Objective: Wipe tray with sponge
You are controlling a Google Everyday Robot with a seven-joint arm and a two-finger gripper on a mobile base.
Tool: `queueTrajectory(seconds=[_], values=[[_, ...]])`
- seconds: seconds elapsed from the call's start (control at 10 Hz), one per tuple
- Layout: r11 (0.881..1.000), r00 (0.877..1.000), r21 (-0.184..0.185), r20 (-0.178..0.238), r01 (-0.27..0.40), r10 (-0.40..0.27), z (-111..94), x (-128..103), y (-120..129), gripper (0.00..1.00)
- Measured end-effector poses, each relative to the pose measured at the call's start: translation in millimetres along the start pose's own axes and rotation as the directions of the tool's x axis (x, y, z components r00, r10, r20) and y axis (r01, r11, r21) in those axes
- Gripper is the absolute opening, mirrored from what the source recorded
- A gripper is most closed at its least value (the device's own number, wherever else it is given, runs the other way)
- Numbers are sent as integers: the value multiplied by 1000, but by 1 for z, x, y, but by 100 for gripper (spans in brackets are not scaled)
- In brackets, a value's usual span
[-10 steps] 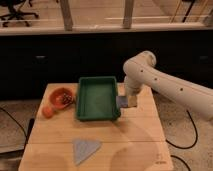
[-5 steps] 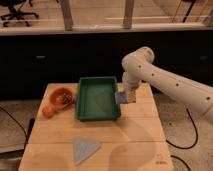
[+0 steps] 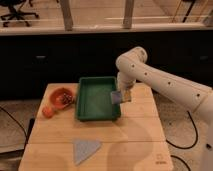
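The green tray (image 3: 95,102) sits on the wooden table (image 3: 135,135), left of centre. My gripper (image 3: 121,97) hangs over the tray's right rim, at the end of the white arm (image 3: 160,82) that reaches in from the right. It is shut on the small dark blue-grey sponge (image 3: 116,97), held just above the tray's right edge. The tray's inside looks bare.
A small round orange bowl (image 3: 61,96) with dark bits stands left of the tray, with a small orange ball (image 3: 47,111) beside it. A pale grey-blue triangular cloth (image 3: 85,149) lies at the table's front. A dark counter runs behind.
The gripper with the sponge has shifted left, from beside the tray's right front corner to over its right rim.
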Motion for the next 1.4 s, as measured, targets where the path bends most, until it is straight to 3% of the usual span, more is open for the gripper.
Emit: queueTrajectory(seconds=[1.4], values=[[997, 996, -14, 49, 70, -69, 43, -29, -18, 0]])
